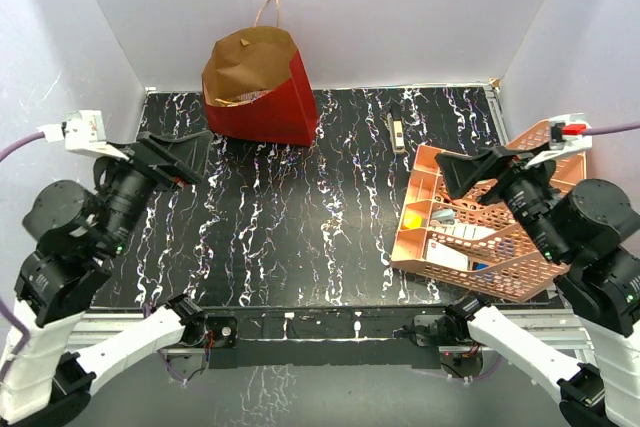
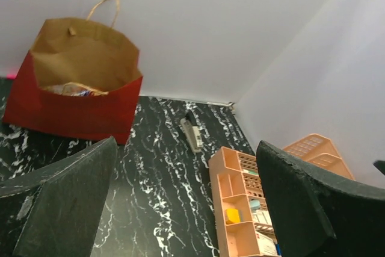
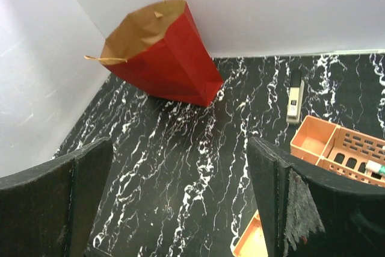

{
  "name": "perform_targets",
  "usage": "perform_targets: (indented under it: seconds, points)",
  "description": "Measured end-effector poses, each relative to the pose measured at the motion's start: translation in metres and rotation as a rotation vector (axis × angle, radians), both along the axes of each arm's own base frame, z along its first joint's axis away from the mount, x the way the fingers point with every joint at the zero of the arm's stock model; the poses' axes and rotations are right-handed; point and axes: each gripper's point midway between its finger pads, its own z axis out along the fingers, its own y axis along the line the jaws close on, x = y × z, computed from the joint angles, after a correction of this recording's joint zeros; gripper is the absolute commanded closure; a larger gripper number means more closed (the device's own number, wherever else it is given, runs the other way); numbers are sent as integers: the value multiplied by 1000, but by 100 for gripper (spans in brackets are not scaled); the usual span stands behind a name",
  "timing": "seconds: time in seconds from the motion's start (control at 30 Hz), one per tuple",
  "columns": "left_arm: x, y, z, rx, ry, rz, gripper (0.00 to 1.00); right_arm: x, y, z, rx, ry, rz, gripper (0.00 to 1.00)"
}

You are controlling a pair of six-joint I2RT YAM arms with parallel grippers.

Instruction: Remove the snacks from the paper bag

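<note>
Snacks point(image 2: 72, 90) aren't in either claw. Nearest, L gripper point(image 2: 186, 144) hangs over the L side of the black marbled table point(image 1: 300, 217), fingers spread wide w/ nothing between them. R gripper point(image 3: 179, 142) hangs over the peach lattice tray point(image 1: 428, 159) on the R side, also spread wide and holding nothing. Tray has white-and-blue boxes point(image 1: 460, 247) in it. Further back, a slim black-and-cream tool point(image 1: 396, 129) lies flat on the table, just beyond the tray's far corner. Farthest, at back L by the wall, the paper bag point(image 1: 270, 107) stands w/ mouth open, leaning a bit. Crinkly packets show low inside it, behind the front wall.
</note>
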Motion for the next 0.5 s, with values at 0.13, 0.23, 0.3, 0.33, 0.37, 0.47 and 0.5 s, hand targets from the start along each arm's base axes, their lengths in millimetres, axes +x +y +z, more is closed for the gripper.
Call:
perform_targets:
  seconds: [0.13,0.23,0.3,0.33,0.37,0.47,0.5]
  points:
    - [20,6,-26,9,69,63,2,10,9,-24,-23,62,12,2]
    - [35,11,-49,6,140,104,2,17,17,-44,-39,115,19,2]
    - [46,13,-64,-5,198,126,2,22,22,-58,-53,151,25,2]
    - [51,15,-72,-12,229,137,2,23,24,-63,-58,165,27,2]
    - [56,17,-79,-22,262,150,2,25,26,-70,-65,181,32,2]
    - [71,21,-104,-66,372,189,2,27,33,-88,-75,228,50,2]
    - [75,22,-113,-86,411,203,2,27,35,-95,-77,245,54,2]
